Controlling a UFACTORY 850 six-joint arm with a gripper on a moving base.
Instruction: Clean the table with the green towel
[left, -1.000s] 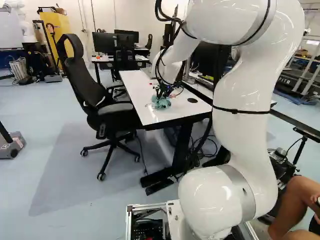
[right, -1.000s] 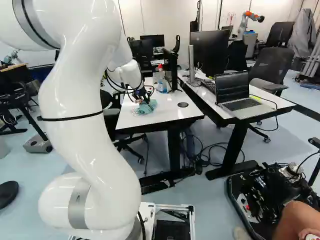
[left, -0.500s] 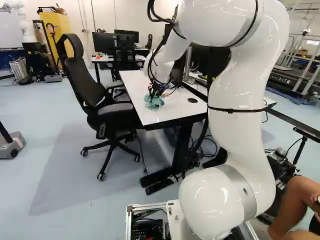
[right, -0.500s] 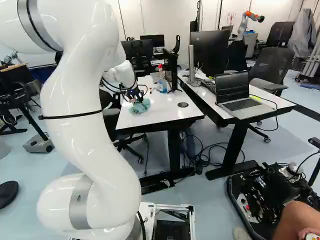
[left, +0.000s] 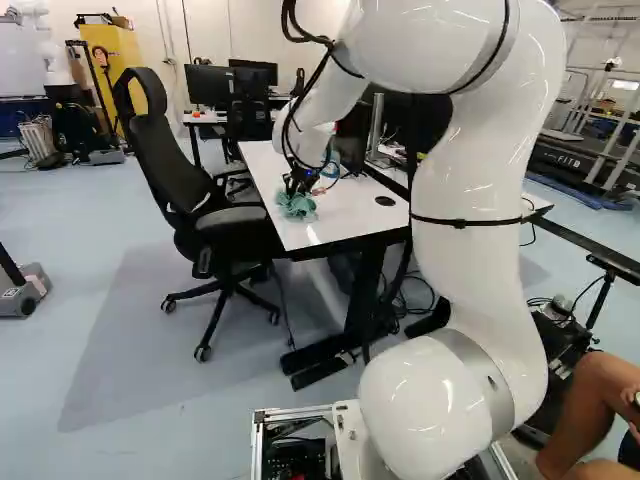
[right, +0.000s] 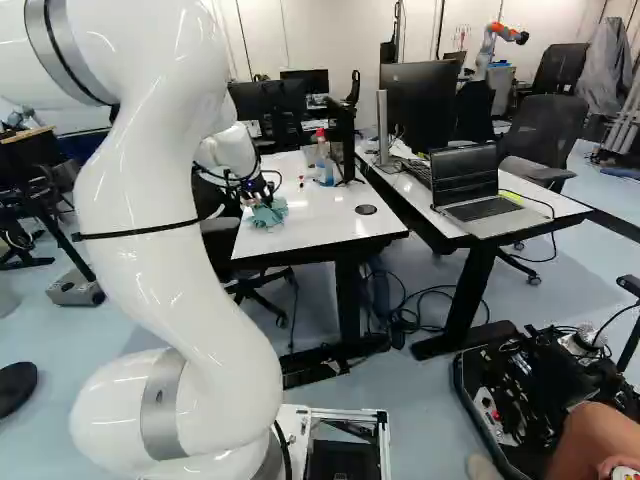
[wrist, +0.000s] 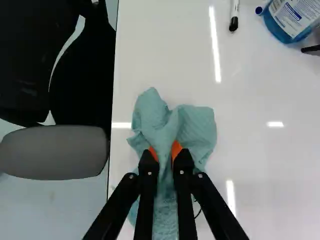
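Wrist view: claw (wrist: 165, 154) pinches green towel (wrist: 195, 127) above table (wrist: 265, 170).

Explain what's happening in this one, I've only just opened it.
A white robot arm is cleaning a table, or set to, with a green towel. Its claw has the towel pinched between orange pads, bunched up against the white top, near the edge beside a black office chair. A marker and a bottle of blue liquid stay out of the claw's grip, farther along the table.
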